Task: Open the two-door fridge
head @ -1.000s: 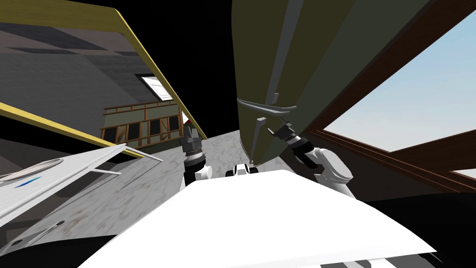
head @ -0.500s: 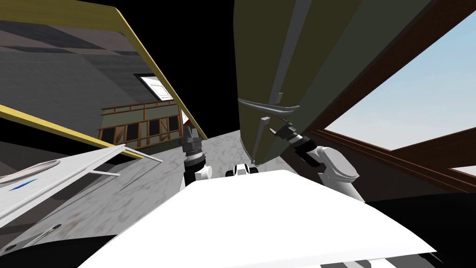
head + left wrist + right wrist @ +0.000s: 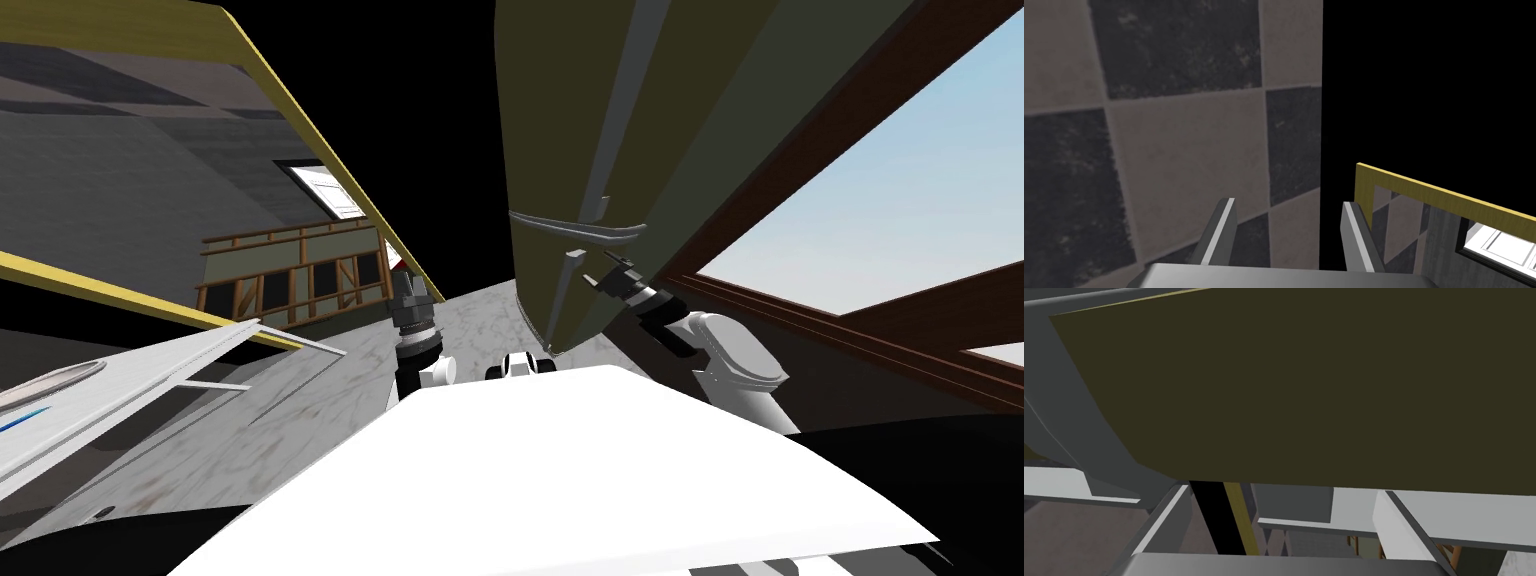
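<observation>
The tall dark olive two-door fridge [image 3: 640,120] stands on the marbled grey floor [image 3: 300,420], close ahead on my right and beside the big brown-framed window [image 3: 880,210]. Its flat olive door face is just beyond my right wrist. The right claw [image 3: 1281,492] is released, its blades apart on either side of a short grey handle post [image 3: 1294,503] without pressing it. A longer curved grey handle [image 3: 1069,413] runs beside it.

I judge the door stiff and fairly heavy, swinging on a hinge and likely held by a seal, so it wants a steady pull along its arc. The handle looks smooth and thin, so the blades could slip. I would close square across the bar near its post.

The left claw [image 3: 1287,202] is released and empty, raised well apart from the fridge. A white counter [image 3: 150,385] lies far left and a brown wooden lattice rack [image 3: 300,275] stands beyond. Neither blocks the door; my own right forearm may.
</observation>
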Tool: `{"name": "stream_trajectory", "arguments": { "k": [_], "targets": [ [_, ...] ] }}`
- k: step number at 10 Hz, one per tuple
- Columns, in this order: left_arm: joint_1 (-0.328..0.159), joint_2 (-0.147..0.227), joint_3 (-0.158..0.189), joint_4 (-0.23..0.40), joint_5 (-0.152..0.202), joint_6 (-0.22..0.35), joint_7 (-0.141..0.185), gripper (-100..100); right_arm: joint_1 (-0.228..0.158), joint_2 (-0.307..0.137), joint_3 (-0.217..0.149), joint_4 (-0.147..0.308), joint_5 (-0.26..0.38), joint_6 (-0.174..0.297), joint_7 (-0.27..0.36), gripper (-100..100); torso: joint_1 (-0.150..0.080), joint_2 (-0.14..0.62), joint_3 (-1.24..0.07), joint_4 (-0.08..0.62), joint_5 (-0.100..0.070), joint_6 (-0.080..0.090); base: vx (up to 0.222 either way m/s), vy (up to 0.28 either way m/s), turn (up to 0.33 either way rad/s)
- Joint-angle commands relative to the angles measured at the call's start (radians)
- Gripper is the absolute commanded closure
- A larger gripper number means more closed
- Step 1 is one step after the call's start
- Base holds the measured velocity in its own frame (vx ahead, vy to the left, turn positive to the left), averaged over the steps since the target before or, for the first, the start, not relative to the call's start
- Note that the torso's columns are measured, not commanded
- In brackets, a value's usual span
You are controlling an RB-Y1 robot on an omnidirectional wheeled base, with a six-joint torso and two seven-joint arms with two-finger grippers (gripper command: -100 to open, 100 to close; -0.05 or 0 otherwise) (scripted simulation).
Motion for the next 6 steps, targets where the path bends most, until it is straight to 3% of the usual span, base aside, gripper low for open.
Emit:
{"name": "stream_trajectory", "arguments": {
  "k": [1, 4, 6],
  "targets": [
    [0.000, 0.000, 0.000, 0.000, 0.000, 0.000, 0.000, 0, -0.005, 0.017, 0.001, 0.001, -0.003, -0.006, 0.017, 100, -0.005, 0.002, 0.003, -0.002, -0.004, 0.001, -0.039, -0.032, 0.012],
    [0.000, 0.000, 0.000, 0.000, 0.000, 0.000, 0.000, 0, 0.003, 0.016, -0.021, 0.008, 0.006, 0.033, 0.014, 100, 0.001, 0.008, 0.008, 0.001, -0.003, 0.009, 0.044, 0.213, -0.058],
    [0.000, 0.000, 0.000, 0.000, 0.000, 0.000, 0.000, 0, 0.008, 0.015, -0.031, 0.012, 0.011, 0.053, 0.011, 100, -0.001, 0.010, 0.008, 0.002, -0.003, 0.003, 0.025, 0.273, -0.066]
  ]
}}
